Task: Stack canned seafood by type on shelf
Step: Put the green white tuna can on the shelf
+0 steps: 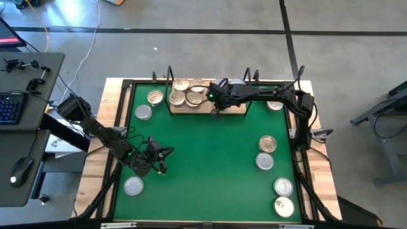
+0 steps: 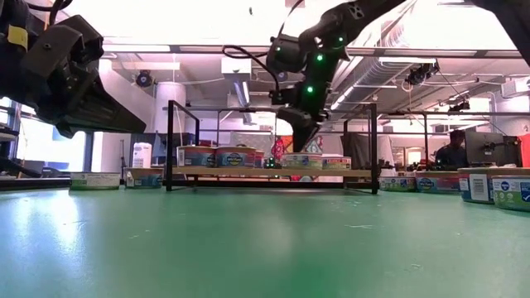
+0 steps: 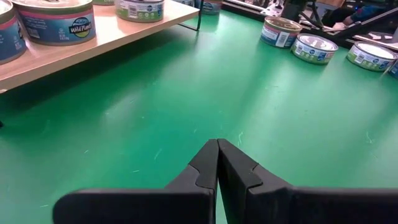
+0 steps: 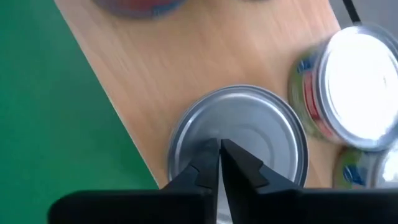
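Observation:
The wooden shelf (image 1: pixel 236 109) stands at the far edge of the green mat and carries several tins (image 1: pixel 186 91). My right gripper (image 4: pixel 219 148) is shut and points down over a silver-lidded tin (image 4: pixel 261 134) near the shelf's near edge. That tin also shows in the low view (image 2: pixel 302 161) under the right gripper (image 2: pixel 304 146). My left gripper (image 3: pixel 217 144) is shut and hovers over bare mat at the near left (image 1: pixel 160 160). Loose tins rest on their bases on the mat at left (image 1: pixel 144 112) and right (image 1: pixel 268 144). My right gripper comes from above with its shut fingers (image 4: pixel 239 163) over the silver tin's lid (image 4: pixel 267 118), toward the lid's near side. The tin stands flat on the shelf board. Whether the fingertips touch the lid, I cannot tell.
Black wire uprights (image 2: pixel 170 145) stand at both ends of the shelf. More tins lie at the mat's near left (image 1: pixel 133 186) and near right (image 1: pixel 283 186). The middle of the green mat (image 1: pixel 210 159) is bare. A desk with a keyboard (image 1: pixel 9 108) stands left of the table.

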Motion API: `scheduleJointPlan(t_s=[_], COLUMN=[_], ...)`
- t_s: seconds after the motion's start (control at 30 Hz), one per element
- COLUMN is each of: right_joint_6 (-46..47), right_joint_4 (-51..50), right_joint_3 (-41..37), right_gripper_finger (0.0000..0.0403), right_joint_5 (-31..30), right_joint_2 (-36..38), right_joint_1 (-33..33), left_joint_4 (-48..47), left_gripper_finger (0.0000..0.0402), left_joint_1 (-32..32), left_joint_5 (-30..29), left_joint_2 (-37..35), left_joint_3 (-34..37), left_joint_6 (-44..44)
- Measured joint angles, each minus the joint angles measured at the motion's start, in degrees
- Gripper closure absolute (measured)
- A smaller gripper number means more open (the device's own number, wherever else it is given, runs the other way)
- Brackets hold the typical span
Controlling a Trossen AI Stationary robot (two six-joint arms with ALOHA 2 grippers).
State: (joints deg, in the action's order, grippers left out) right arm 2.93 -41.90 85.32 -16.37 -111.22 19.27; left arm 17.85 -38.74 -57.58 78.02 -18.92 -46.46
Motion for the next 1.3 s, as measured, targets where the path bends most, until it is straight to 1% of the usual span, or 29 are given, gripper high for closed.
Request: scheduleJointPlan(t_s=[0.13, 0.23, 0.33, 0.4, 0.6, 0.73, 0.9, 1.0, 1.07, 1.13, 1.2, 1.27, 1.3], right_joint_6=[2.51, 4.70, 5.78, 5.82, 6.22, 6.11, 5.84, 4.51, 1.36, -1.68, -2.82, -2.95, -2.91], right_joint_4=[-5.44, -10.63, -13.54, -14.05, -14.20, -14.18, -12.22, -6.48, 1.46, 9.76, 18.44, 26.36, 30.20], right_joint_3=[0.11, 0.11, 0.07, -0.02, 0.00, -0.04, 0.02, -0.71, -3.03, -6.46, -10.34, -14.14, -15.92], right_gripper_finger=[0.0399, 0.0400, 0.0402, 0.0402, 0.0402, 0.0403, 0.0403, 0.0403, 0.0403, 0.0403, 0.0403, 0.0403, 0.0403], right_joint_5=[-1.97, -5.33, -8.77, -10.15, -10.48, -14.99, -16.10, -17.48, -17.04, -14.39, -11.66, -8.80, -7.19], right_joint_2=[0.25, 0.31, 0.23, 0.15, 0.13, -0.08, 0.87, 2.59, 4.01, 4.94, 5.41, 5.58, 5.60], right_joint_1=[-0.02, 0.11, 0.42, 0.67, 1.81, 1.79, 0.03, -2.90, -5.91, -9.65, -13.97, -18.42, -20.54], left_joint_4=[0.01, 0.02, 0.01, 0.02, 0.01, 0.02, 0.02, 0.02, 0.04, -0.19, -0.16, -2.22, -4.95], left_gripper_finger=[0.0401, 0.0401, 0.0401, 0.0401, 0.0401, 0.0401, 0.0401, 0.0401, 0.0401, 0.0401, 0.0401, 0.0401, 0.0401], left_joint_1=[0.00, 0.00, 0.00, 0.00, 0.00, 0.00, 0.01, -0.29, -1.25, -2.73, -4.24, -5.33, -5.73], left_joint_5=[0.33, 0.33, 0.35, 0.35, 0.38, 0.39, 0.40, 0.41, 0.44, 0.59, 1.87, 4.60, 6.77], left_joint_2=[0.00, 0.00, 0.00, 0.00, 0.00, 0.00, 0.00, 0.00, 0.00, 0.00, 0.00, 0.00, 0.00], left_joint_3=[0.00, 0.00, 0.00, 0.00, 0.00, 0.00, 0.00, 0.00, -0.04, -0.80, -2.64, -5.78, -7.99], left_joint_6=[-0.48, -0.50, -0.48, -0.48, -0.48, -0.48, -0.47, -0.34, 0.84, 2.22, 4.15, 5.88, 6.04])
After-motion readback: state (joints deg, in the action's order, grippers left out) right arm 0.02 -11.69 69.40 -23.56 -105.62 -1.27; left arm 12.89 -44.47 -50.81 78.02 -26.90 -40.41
